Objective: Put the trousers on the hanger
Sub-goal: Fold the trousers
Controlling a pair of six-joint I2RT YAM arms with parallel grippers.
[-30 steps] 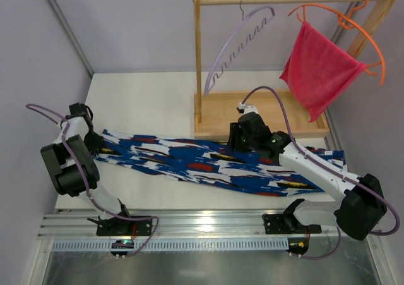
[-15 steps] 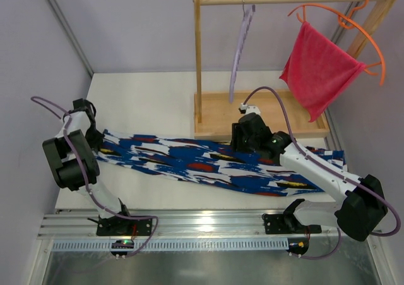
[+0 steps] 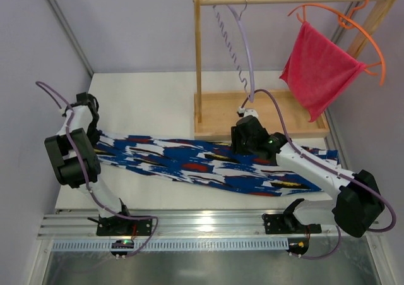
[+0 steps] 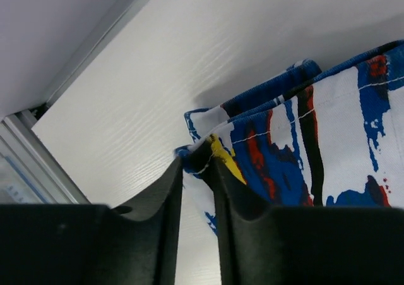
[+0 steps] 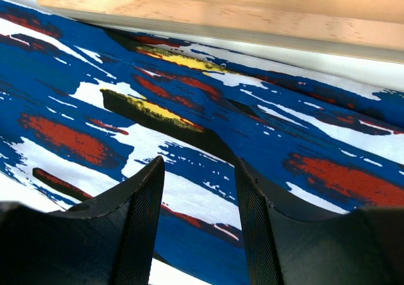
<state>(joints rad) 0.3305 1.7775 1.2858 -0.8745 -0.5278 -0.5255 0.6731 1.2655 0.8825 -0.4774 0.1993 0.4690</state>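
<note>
The trousers [image 3: 208,165], blue with white, red, black and yellow patches, lie stretched across the table from left to right. My left gripper [image 3: 93,132] is at their left end. In the left wrist view its narrow jaws [image 4: 197,165] pinch the hem corner of the trousers [image 4: 328,127]. My right gripper [image 3: 238,139] hovers open over the trousers' middle [image 5: 189,139], its fingers [image 5: 142,203] straddling flat cloth. The lavender hanger [image 3: 248,51] hangs empty by its silver hook from the wooden rail, behind the right gripper.
A wooden rack with a flat base [image 3: 218,117] stands at the back right; its near edge [image 5: 221,16] is just beyond the right gripper. An orange hanger [image 3: 353,19] on the same rail carries a pink-red cloth [image 3: 319,67]. Walls stand close on both sides.
The lavender hanger has swung and turned on the rail. The left gripper moved slightly back-left, took the hem, and the trousers shifted a little left. The right arm barely moved.
</note>
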